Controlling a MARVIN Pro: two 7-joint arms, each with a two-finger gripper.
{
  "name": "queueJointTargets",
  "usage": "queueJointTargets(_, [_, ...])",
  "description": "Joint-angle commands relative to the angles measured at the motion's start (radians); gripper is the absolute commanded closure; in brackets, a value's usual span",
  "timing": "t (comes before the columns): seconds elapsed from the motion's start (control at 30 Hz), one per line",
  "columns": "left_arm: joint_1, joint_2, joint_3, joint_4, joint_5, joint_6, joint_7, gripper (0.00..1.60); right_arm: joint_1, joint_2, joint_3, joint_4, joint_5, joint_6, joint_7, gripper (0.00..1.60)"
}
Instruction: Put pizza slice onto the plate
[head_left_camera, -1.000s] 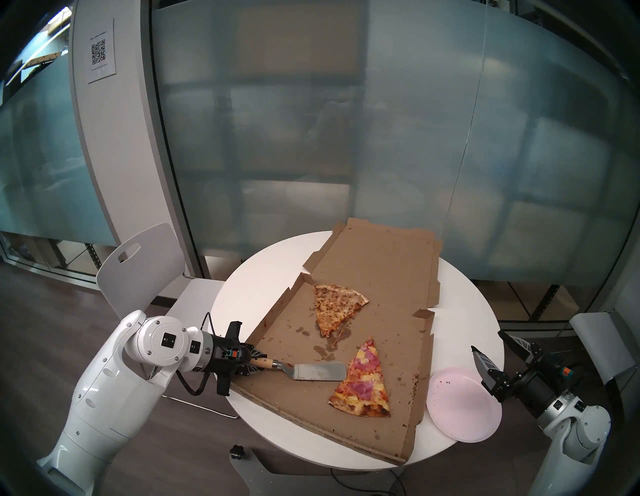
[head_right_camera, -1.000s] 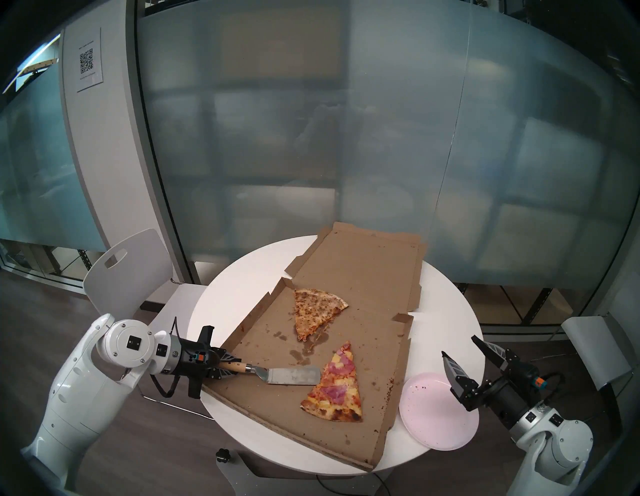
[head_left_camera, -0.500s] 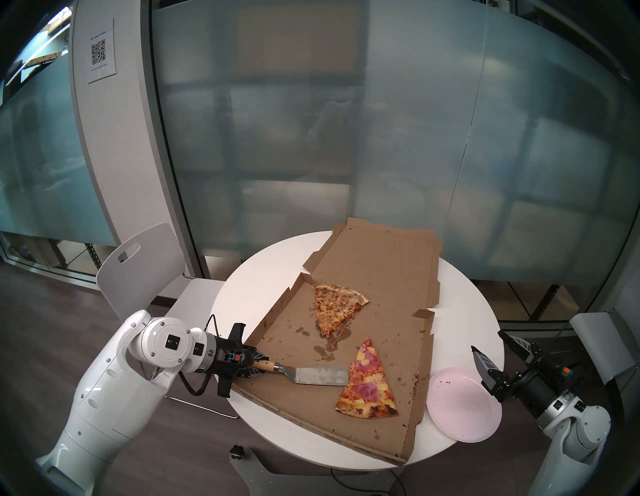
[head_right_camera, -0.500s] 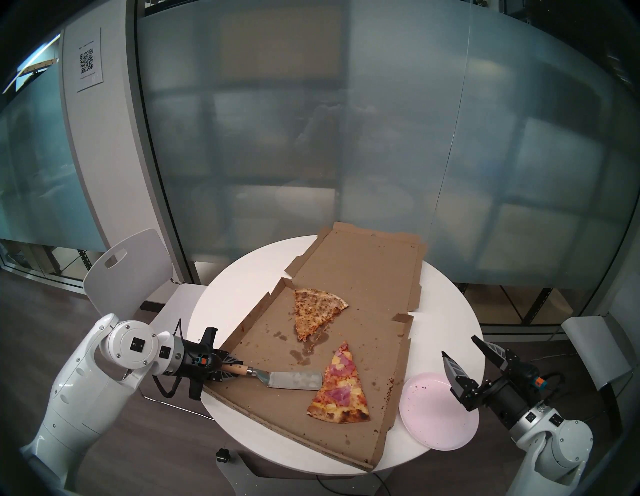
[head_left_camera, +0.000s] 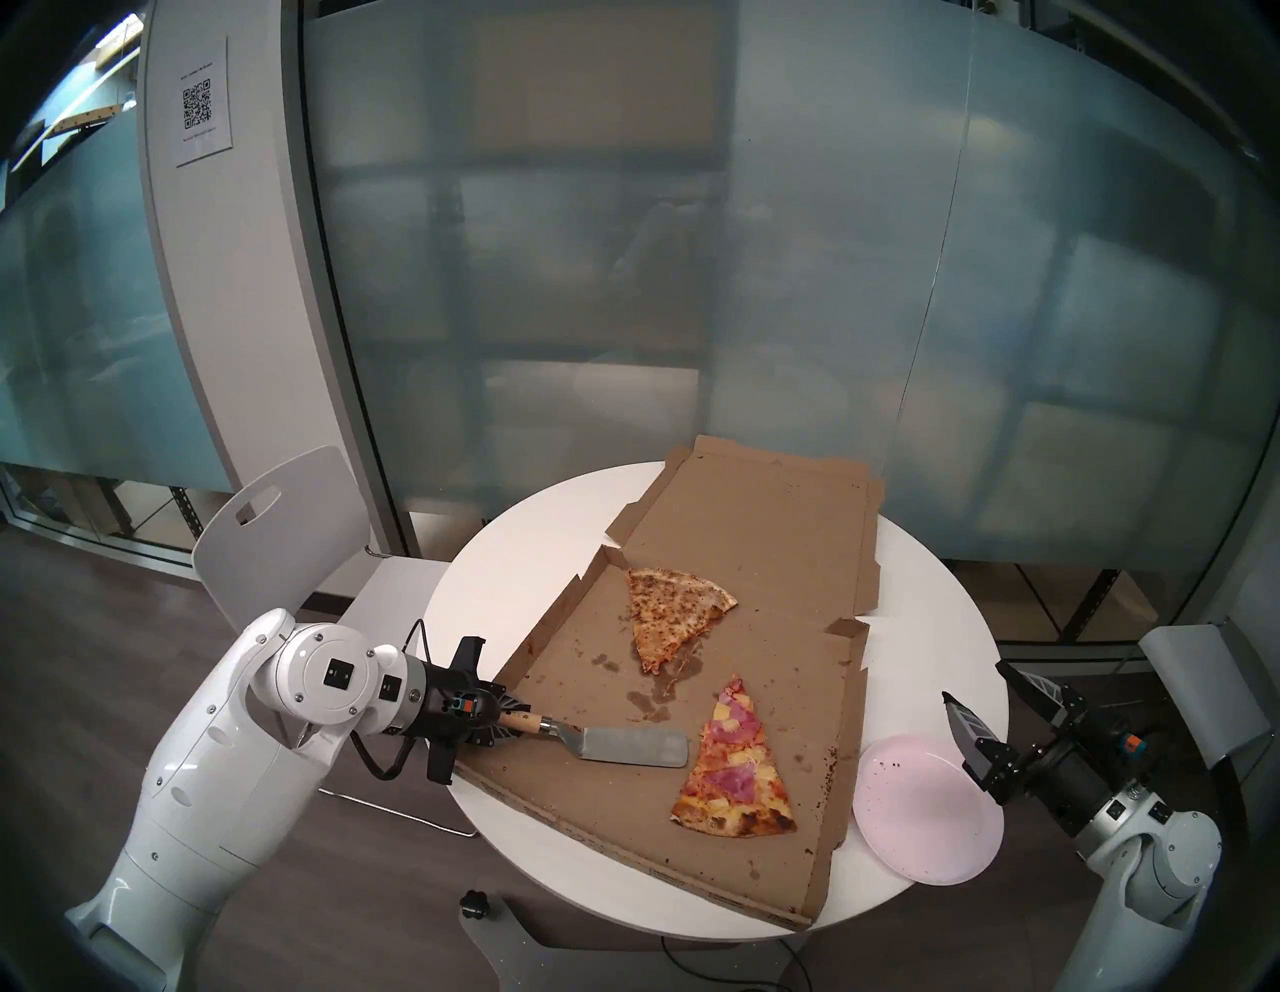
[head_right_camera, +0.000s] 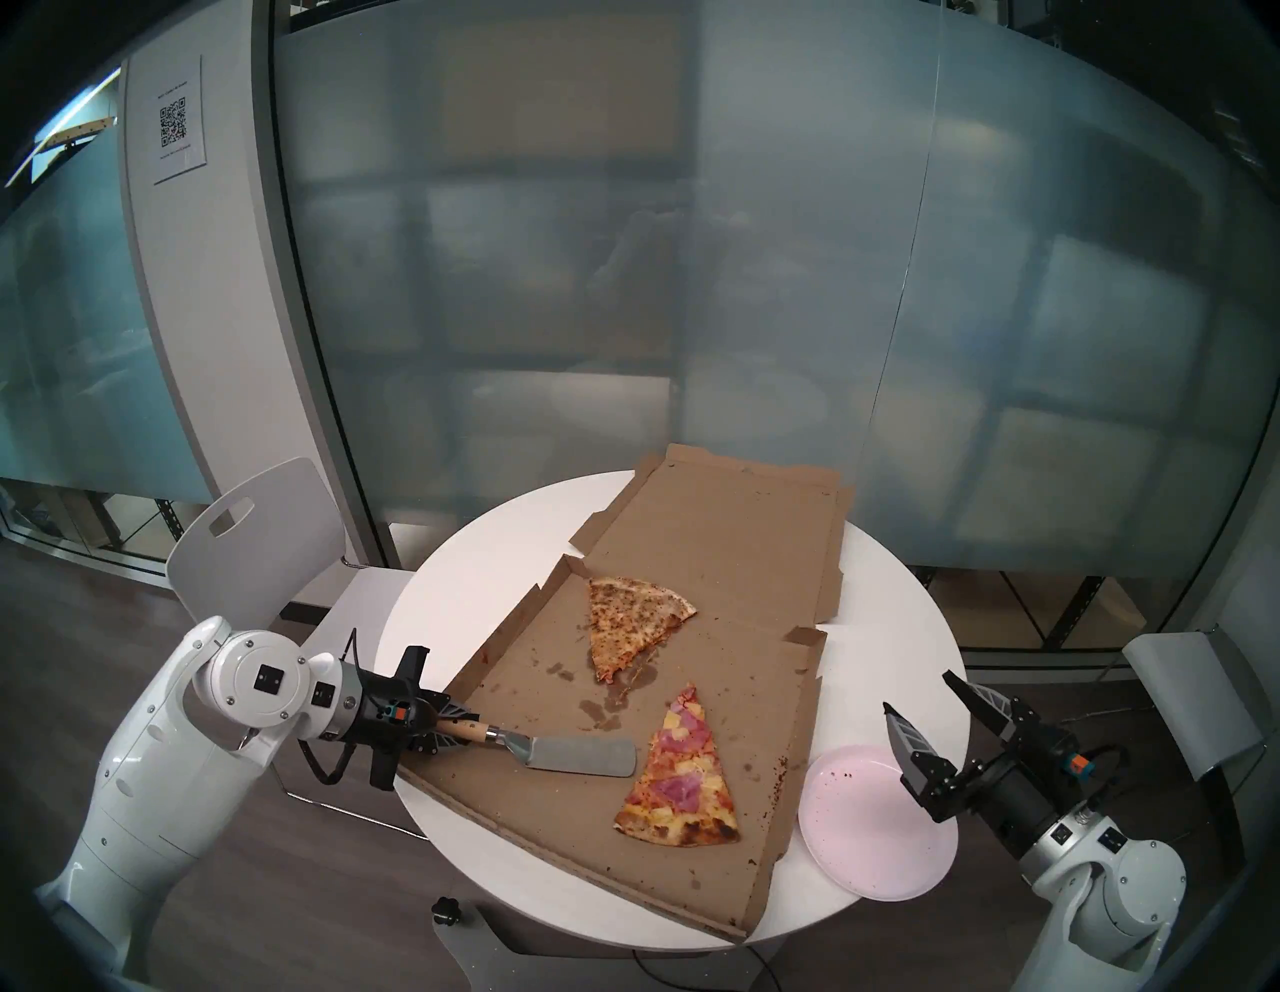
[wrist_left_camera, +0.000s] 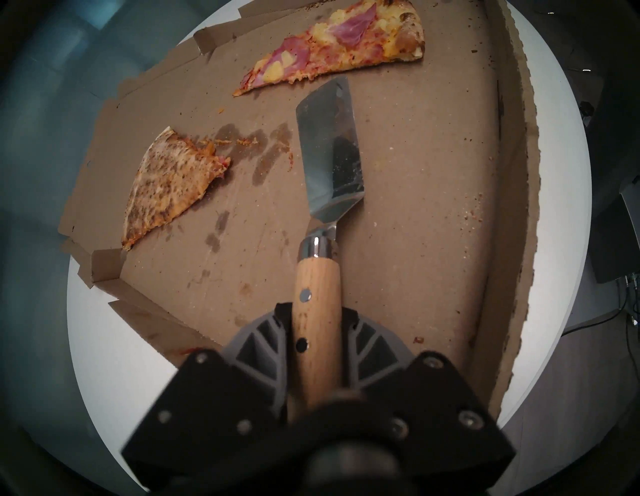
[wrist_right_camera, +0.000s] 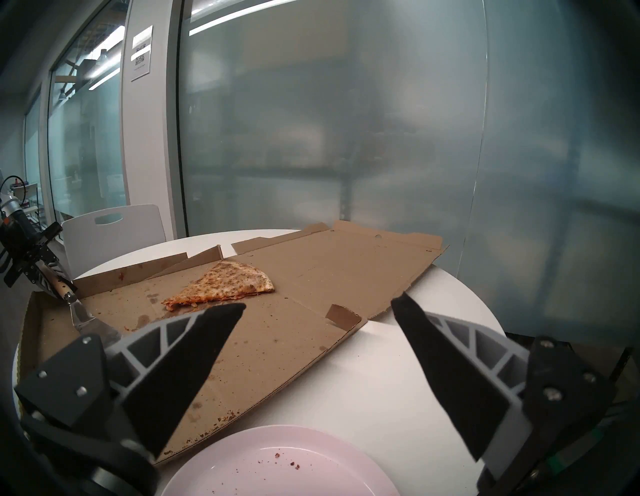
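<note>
The pizza slice (head_left_camera: 735, 765) lies in the open box (head_left_camera: 762, 554), not yet lifted. My left gripper (wrist_left_camera: 317, 332) has its jaws clenched on the spatula (wrist_left_camera: 329, 152), blade just short of the slice. Right gripper (wrist_right_camera: 318, 308), jaws released, hangs above the bare plate (head_left_camera: 921, 838) on the table (head_left_camera: 928, 623).

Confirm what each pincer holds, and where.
Left pincer grips the metal-bladed spatula by its wooden handle. Right pincer is open, holding nothing, above the round pale pink plate.
</note>
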Motion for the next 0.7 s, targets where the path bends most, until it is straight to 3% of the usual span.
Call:
queueJointTargets(0.0, [-0.016,-0.004,0.013,-0.015,0.004,-0.003,-0.005,1.60,0.007,-0.001,-0.002,-0.016,0.005,0.003,-0.001,0.00])
queueJointTargets(0.67, [-0.058,0.009,0.045,0.003,0.045,-0.032,-0.016,1.60,0.011,-0.004,0.001,-0.016,0.001,0.003,0.004,0.00])
